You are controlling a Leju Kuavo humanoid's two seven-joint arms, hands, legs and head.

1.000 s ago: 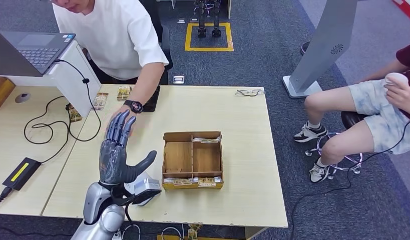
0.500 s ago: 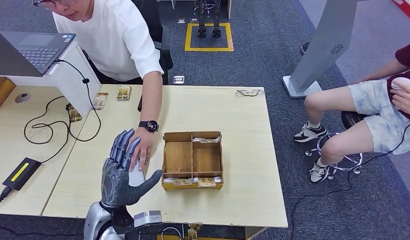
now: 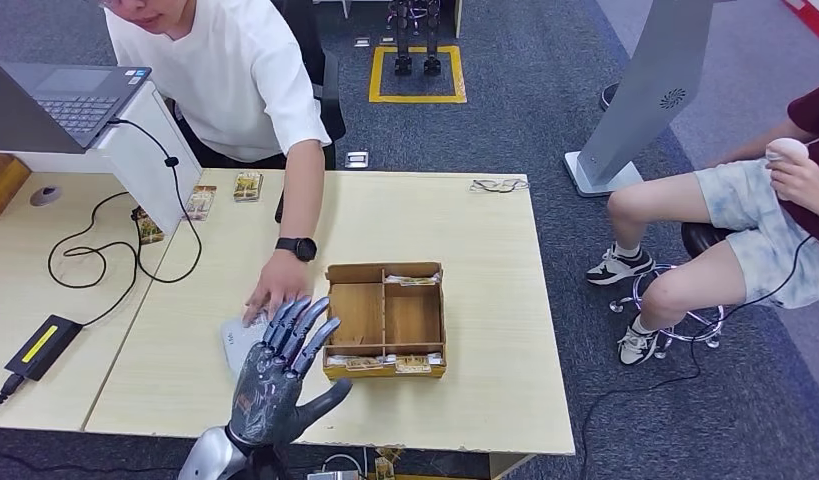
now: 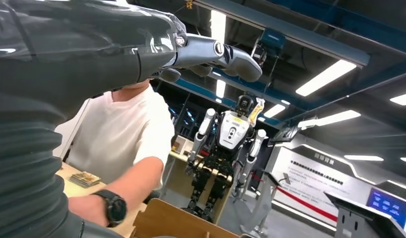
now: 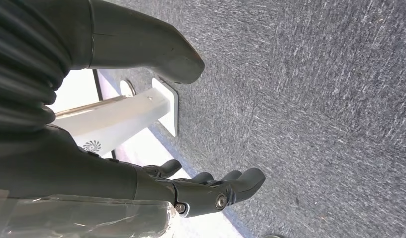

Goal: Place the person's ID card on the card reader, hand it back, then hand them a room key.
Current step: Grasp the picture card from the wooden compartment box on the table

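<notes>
My left hand point(image 3: 280, 385) hovers open, fingers spread, above the front of the table point(image 3: 485, 390), just left of a wooden divided box point(image 3: 385, 271). In the left wrist view the left hand point(image 4: 91, 54) holds nothing. A person in a white shirt rests a hand point(image 3: 272, 297) on a pale flat card reader point(image 3: 235, 345) beyond my fingers. I cannot make out an ID card under that hand. Key cards point(image 3: 385, 364) line the box's front slot. My right hand point(image 5: 141, 183) hangs over grey carpet with nothing in it.
A laptop point(image 3: 70, 95) sits on a white stand at the back left, with cables point(image 3: 105, 262) and a black adapter point(image 3: 43, 343) on the neighbouring desk. Card stacks point(image 3: 247, 185) lie near the far edge. A second person point(image 3: 765, 220) sits to the right.
My left hand has dropped lower and moved right, toward the box. The person's hand has reached forward across the table and now rests on the card reader.
</notes>
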